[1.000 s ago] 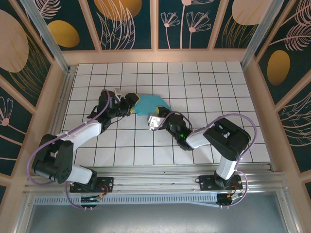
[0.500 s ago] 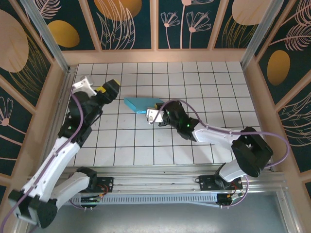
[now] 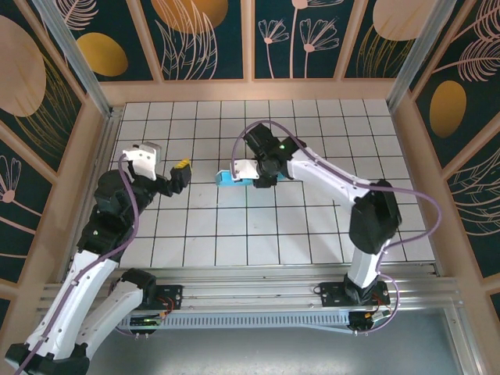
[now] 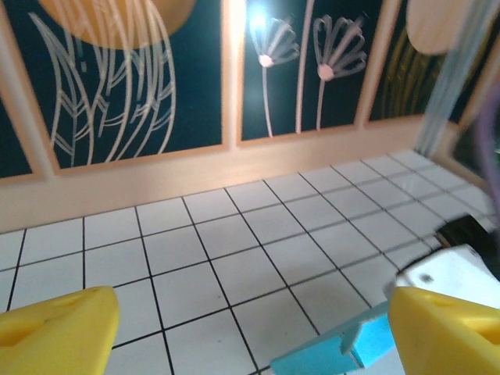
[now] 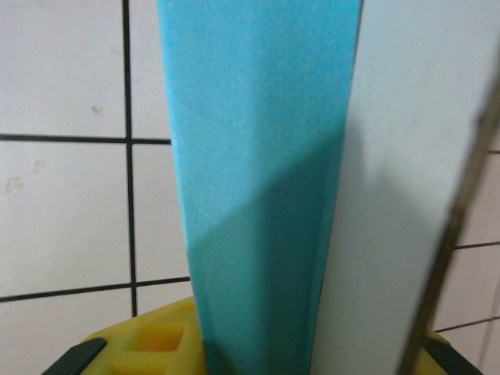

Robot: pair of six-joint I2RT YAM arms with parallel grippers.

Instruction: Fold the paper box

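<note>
The table [image 3: 328,148] is white tile. The right arm [image 3: 328,173] reaches across its middle; the left arm [image 3: 105,215] stands raised at the left. The box [image 3: 226,181] is near the centre, teal showing, clamped near its middle in the right gripper [image 3: 245,173]; whether it rests on the tiles I cannot tell. The left gripper [image 4: 250,336] hangs to its left, apart from it, jaws wide and empty. To fold well, I judge the right should hold steady while the left takes a free end square to the crease, lest thin card buckle or slip.
</note>
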